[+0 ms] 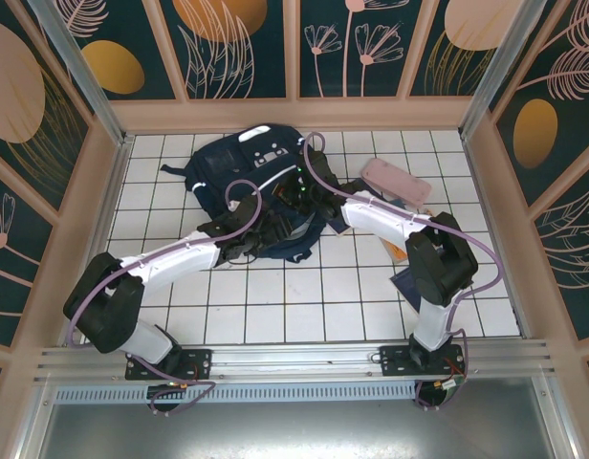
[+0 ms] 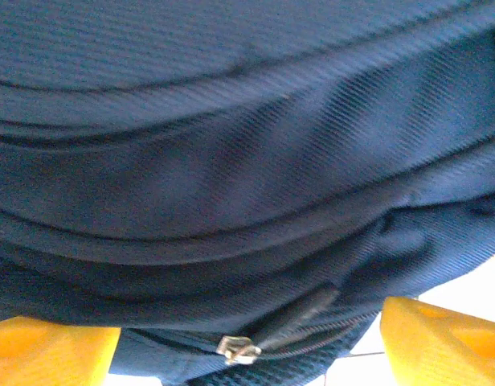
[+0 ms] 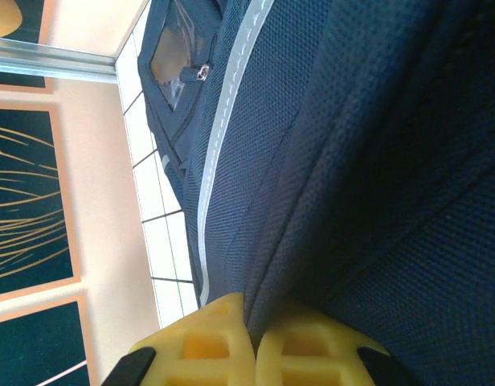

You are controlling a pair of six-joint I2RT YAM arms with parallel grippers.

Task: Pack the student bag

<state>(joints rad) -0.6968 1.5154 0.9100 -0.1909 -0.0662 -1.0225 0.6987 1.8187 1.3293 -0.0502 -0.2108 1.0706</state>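
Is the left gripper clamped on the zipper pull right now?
No, its yellow fingers stand wide apart, the zipper pull lying untouched between them.

Pencil case (image 1: 395,180) right of student bag (image 1: 232,158)

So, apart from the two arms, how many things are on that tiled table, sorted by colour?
Navy: 3, the student bag and two flat dark items, partly hidden.
Pink: 1, the pencil case.
Orange: 1, an item under the right arm.
Total: 5.

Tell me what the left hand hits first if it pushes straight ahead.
The bag: its navy fabric sits right before the open left hand, zipper pull nearest. Depth is unclear.
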